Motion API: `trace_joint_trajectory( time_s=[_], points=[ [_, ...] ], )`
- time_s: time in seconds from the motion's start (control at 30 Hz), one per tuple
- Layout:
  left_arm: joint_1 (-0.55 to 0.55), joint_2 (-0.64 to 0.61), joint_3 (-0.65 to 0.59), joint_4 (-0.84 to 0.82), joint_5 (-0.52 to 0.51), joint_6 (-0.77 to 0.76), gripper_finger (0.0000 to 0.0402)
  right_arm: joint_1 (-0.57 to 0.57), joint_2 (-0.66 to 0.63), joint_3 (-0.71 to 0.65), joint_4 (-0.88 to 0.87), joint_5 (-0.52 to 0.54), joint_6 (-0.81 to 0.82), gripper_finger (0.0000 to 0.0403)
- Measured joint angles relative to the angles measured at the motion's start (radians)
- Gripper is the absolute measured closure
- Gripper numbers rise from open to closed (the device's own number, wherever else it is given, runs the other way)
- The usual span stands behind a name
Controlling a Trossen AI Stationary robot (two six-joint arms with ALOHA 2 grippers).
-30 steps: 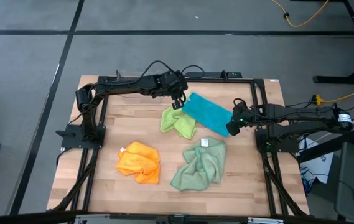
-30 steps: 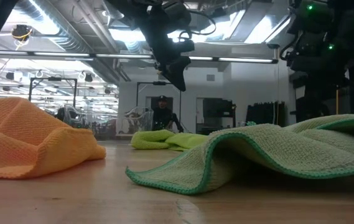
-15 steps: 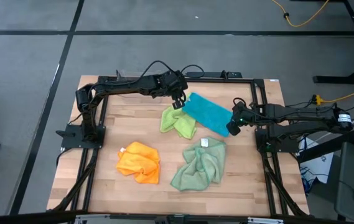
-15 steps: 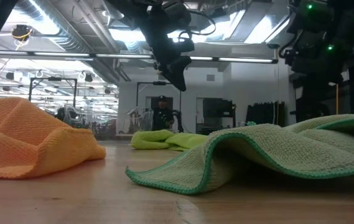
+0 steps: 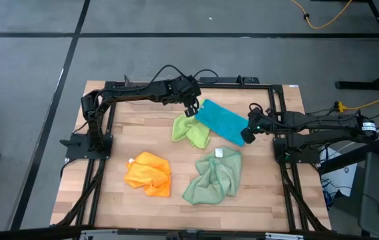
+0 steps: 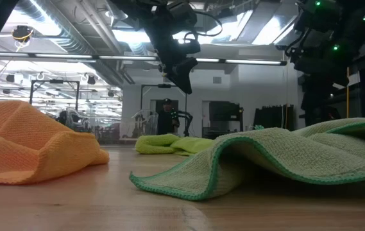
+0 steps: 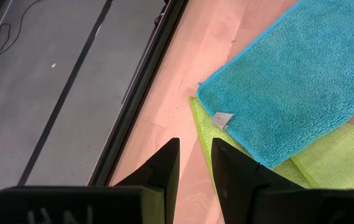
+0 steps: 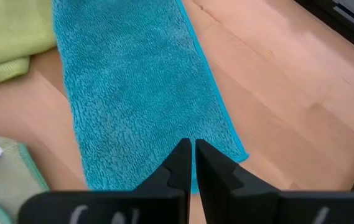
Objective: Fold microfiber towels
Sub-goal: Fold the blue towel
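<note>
Four towels are spread over the wooden table (image 5: 119,137), seen from above. The teal towel (image 5: 221,121) is laid flat as a folded strip, slanting from upper centre toward the right of the high view. Its upper-left end is lapped over the lime towel (image 5: 190,131), which is bunched just left of centre. The orange towel (image 5: 149,174) is crumpled at lower left, well apart from the rest. The sage towel (image 5: 214,176) is heaped at lower centre, a white tag seen on its upper edge, near the teal strip's lower end.

The left gripper (image 5: 190,107) is held over the upper-left corner of the teal towel, at upper centre of the high view. In its wrist view, the fingers (image 7: 166,168) are parted by a narrow gap and nothing is gripped; the teal corner and a small tag are seen beyond them, with the lime edge underneath. In the low view it (image 6: 181,78) is seen hanging clear above the table.

The right gripper (image 5: 247,137) is placed at the teal strip's lower-right end, right of centre. Its fingers (image 8: 180,163) are pressed almost together over the towel's edge; whether cloth is pinched cannot be told.
</note>
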Motion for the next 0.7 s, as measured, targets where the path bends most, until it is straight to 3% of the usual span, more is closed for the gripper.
trace_joint_trajectory(
  time_s=[0.43, 0.57, 0.7],
  points=[
    [0.0, 0.0, 0.0, 0.0, 0.0, 0.001, 0.0317, 0.0, 0.0, 0.0, 0.046, 0.001, -0.002, 0.0366],
    [0.0, 0.0, 0.0, 0.0, 0.0, 0.001, 0.0317, 0.0, 0.0, 0.0, 0.058, 0.022, -0.002, 0.032],
    [0.0, 0.0, 0.0, 0.0, 0.0, 0.001, 0.0317, 0.0, 0.0, 0.0, 0.06, 0.038, -0.002, 0.0244]
  ],
)
